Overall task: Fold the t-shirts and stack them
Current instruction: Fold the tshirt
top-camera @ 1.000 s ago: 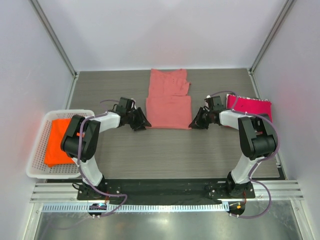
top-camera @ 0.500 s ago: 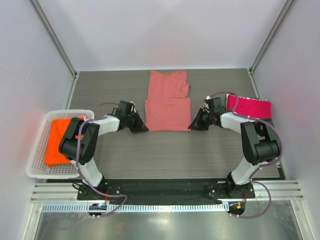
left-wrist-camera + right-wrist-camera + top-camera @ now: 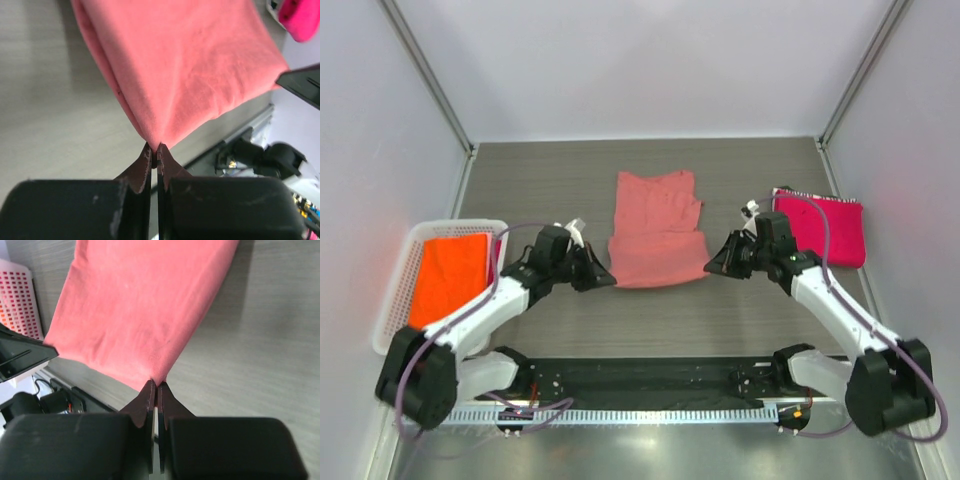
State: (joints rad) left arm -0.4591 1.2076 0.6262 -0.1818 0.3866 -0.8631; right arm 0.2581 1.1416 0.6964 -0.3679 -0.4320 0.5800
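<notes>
The salmon-pink t-shirt lies partly folded in the middle of the table, its near edge lifted. My left gripper is shut on the shirt's near left corner, and the cloth fans upward from the pinched tip. My right gripper is shut on the near right corner. A folded magenta t-shirt rests at the right side of the table. The bright orange t-shirt lies inside the white basket at the left.
The white lattice basket stands at the table's left edge. Grey walls close in the table at the back and sides. A black base rail runs along the near edge.
Both grippers have closed on the salmon shirt's near corners and pulled them toward the near edge and up; both arms have stretched out lower and drawn back from the shirt's sides.
</notes>
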